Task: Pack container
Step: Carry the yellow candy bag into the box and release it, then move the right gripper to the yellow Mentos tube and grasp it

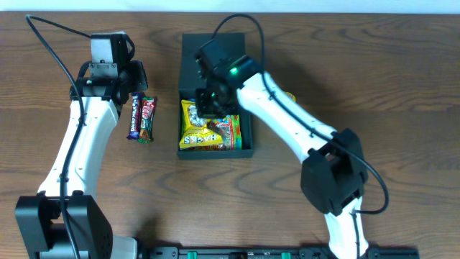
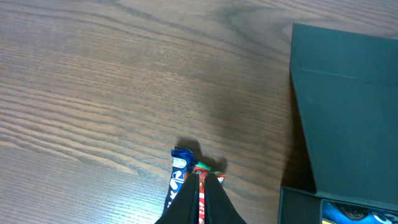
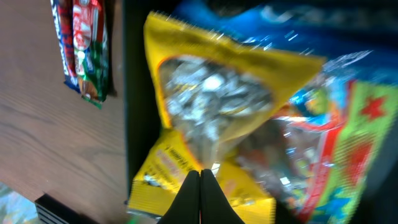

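The container [image 1: 215,152] is a dark teal box in the table's middle, its flap lid [image 1: 195,54] open at the back. It holds a yellow snack packet [image 1: 195,128] and a green and red packet [image 1: 231,129]. My right gripper [image 1: 210,101] is shut and empty just above the yellow packet [image 3: 205,93]; its fingertips [image 3: 200,173] touch each other. My left gripper [image 1: 138,93] is left of the box, shut and empty above a red bar [image 2: 208,169] on the table, which shows through the thin slit between its fingertips [image 2: 200,176]. A blue bar [image 2: 177,177] lies beside the red one.
The two bars [image 1: 141,119] lie side by side on the wooden table, a short way left of the box wall [image 3: 134,93]. The open lid [image 2: 348,106] stands to the right of my left gripper. A blue packet [image 3: 292,25] lies deeper in the box.
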`<state>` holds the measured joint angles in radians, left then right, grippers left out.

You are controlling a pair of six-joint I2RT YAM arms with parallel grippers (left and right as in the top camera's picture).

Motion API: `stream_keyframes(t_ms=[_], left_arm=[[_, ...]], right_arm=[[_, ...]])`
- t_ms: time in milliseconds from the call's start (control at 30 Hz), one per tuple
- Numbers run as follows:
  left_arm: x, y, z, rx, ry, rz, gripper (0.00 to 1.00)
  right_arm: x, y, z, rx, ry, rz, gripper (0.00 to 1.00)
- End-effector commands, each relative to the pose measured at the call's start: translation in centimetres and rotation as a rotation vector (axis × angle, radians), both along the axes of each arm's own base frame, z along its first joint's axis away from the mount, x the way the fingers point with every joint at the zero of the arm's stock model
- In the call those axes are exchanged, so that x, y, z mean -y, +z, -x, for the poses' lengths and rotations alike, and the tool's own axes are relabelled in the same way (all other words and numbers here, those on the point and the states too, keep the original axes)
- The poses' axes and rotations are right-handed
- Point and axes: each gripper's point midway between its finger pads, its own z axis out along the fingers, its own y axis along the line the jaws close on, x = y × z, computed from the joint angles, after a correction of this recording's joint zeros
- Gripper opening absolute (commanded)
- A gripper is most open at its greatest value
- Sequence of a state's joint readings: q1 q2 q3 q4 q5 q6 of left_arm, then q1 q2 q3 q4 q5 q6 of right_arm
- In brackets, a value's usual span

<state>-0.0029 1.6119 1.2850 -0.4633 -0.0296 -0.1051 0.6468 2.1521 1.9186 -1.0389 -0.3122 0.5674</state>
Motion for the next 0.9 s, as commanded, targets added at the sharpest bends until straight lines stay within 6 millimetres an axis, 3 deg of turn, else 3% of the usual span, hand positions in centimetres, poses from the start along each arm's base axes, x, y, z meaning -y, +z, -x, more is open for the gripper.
stream_keyframes(t_ms=[0,267,600,767,867], left_arm=[[-0.1,0.3,0.0,0.008,0.007,0.008,0.06],[-0.1,0.3,0.0,0.007,0.007,0.008,0.06],[-0.1,0.3,0.0,0.007,0.007,0.008,0.06],[-0.1,0.3,0.0,0.007,0.007,0.008,0.06],[-0.1,0.3,0.0,0.007,0.007,0.008,0.06]], right_arm=[[0.4,0.3,-0.4,0.026,0.086,-0.032,0.01],[-0.3,-2.0,-1.1,0.071,0.151,0.005,0.01],[-1.0,-7.8,0.8,-0.036,0.218,0.059,0.02],[-1.0,-7.5,0.5,-0.008,0.261,0.053,0.01],[-0.9,-5.2,0.0,0.024,0.278,-0.001,0.01]])
